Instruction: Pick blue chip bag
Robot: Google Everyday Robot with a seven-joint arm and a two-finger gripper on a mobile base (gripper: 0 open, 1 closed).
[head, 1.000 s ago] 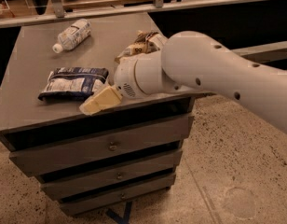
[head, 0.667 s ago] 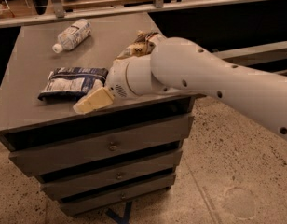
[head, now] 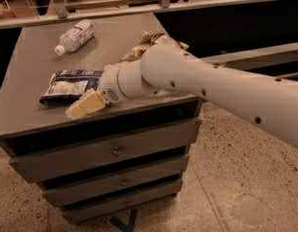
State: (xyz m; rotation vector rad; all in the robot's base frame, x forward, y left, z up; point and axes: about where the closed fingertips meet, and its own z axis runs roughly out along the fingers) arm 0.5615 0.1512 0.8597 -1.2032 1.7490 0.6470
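Cream claw (head: 79, 110) beside flat, crinkled blue chip bag (head: 67, 83).

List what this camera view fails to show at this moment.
- Blue chip bag: its right end is hidden behind the arm.
- Tan chip bag: mostly covered by the arm.
- Gripper, low at the blue bag's near edge: whether it touches the bag cannot be told.
- The arm runs off the right edge; the robot's base is out of view.
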